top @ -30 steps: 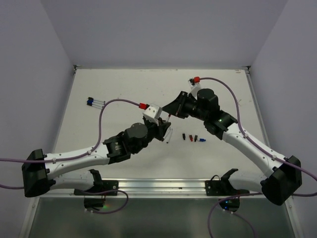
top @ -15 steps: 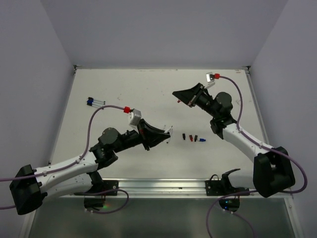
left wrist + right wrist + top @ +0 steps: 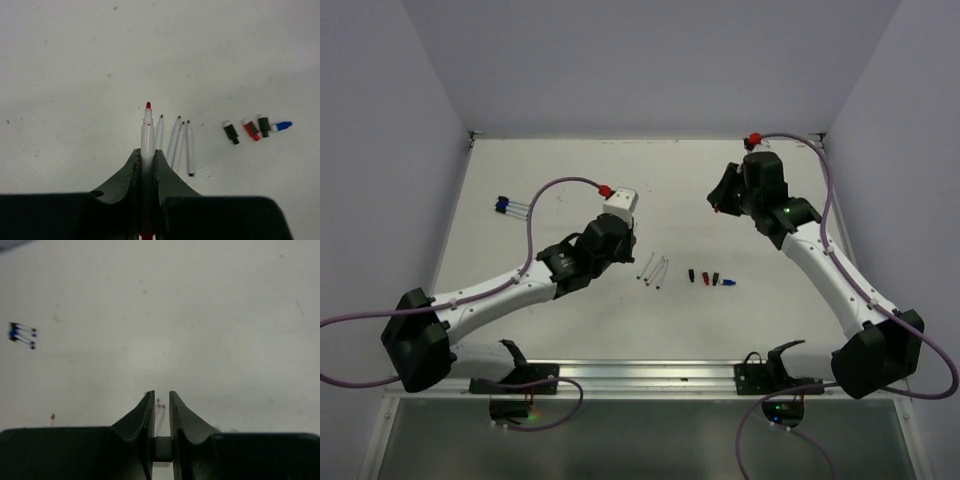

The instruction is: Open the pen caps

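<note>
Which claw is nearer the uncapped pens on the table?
Left. The left claw, gripping a red-tipped pen, sits beside the uncapped pens; the right claw is far beyond them, to the right.

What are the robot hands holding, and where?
Left gripper: white red-tipped pen, pinched around its barrel. Right gripper: small red piece, maybe a cap, deep between its jaws.
</note>
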You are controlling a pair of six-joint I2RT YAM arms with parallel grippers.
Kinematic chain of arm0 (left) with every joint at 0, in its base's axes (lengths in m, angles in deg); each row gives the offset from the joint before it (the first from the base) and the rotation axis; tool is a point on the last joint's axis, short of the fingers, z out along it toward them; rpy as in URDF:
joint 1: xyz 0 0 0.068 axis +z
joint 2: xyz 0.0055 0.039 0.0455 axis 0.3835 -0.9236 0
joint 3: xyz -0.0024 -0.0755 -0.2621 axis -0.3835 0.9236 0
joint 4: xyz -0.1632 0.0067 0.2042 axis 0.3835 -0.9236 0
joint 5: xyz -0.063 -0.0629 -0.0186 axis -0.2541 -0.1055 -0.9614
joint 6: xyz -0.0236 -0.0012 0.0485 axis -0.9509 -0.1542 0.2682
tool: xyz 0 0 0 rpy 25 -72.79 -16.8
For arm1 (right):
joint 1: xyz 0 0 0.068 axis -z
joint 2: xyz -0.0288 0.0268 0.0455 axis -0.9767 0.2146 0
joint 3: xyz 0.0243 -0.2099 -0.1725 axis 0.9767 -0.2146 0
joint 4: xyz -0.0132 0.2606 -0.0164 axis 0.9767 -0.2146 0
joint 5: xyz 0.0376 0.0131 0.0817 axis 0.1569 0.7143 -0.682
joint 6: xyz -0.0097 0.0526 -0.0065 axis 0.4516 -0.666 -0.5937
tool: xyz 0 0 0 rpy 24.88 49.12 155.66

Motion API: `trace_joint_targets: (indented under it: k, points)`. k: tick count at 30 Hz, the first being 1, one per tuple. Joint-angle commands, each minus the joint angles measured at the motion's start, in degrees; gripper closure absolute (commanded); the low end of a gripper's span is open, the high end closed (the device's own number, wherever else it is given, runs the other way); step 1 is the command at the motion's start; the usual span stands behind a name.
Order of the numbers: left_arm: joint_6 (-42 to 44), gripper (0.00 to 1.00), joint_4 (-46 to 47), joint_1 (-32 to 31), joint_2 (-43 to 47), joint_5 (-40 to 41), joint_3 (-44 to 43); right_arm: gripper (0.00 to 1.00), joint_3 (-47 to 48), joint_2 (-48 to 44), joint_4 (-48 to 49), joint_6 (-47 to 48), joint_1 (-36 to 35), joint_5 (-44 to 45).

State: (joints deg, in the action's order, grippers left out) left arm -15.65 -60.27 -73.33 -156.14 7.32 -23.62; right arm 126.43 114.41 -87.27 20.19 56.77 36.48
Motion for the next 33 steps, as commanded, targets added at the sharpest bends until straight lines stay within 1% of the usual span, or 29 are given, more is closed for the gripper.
trace_joint_targets:
  k: [1,3,5,6,10,12,13,14,19,22,28,33]
  points:
    - [3.1,1.0,-5.2,0.33,-4.32,9.18,-0.49,1.0,-0.89,2.86,-18.87,6.47,0.19,11.01]
    - [3.97,1.0,-1.97,0.6,-5.82,9.11,1.09,1.0,-1.43,4.0,-21.84,7.79,0.19,16.1]
    - [4.15,1.0,-0.11,2.43,-6.79,6.66,2.41,1.0,-2.04,5.76,-23.61,8.23,0.19,19.36]
    - [4.42,1.0,1.47,3.14,-7.92,4.29,2.76,1.0,-3.18,6.11,-23.97,8.15,0.1,19.55]
    - [4.86,1.0,5.17,6.57,-11.35,1.03,4.26,1.0,-6.96,6.99,-22.57,5.52,0.27,19.11]
    - [4.68,1.0,7.19,7.28,-13.29,-2.56,4.44,1.0,-8.45,7.69,-21.78,4.11,0.27,19.9]
    - [4.77,1.0,7.46,7.54,-13.9,-3.37,4.43,1.0,-8.81,8.13,-21.77,3.58,0.27,20.16]
    - [4.77,1.0,10.85,7.54,-14.52,-3.98,4.78,1.0,-9.16,8.92,-21.43,2.62,0.36,20.77]
    - [4.24,1.0,15.54,7.54,-18.39,-7.68,6.62,1.0,-12.68,10.33,-19.49,0.68,0.8,23.15]
    - [4.24,1.0,18.96,7.54,-19.09,-8.82,8.12,0.96,-13.38,11.21,-19.14,0.5,1.24,24.38]
    - [4.24,1.0,22.83,7.54,-22.43,-11.37,9.27,0.94,-15.49,12.17,-15.89,1.73,4.4,22.28]
    - [4.07,1.0,24.16,7.54,-25.42,-12.16,8.74,0.93,-16.89,14.02,-13.43,2.0,4.85,19.56]
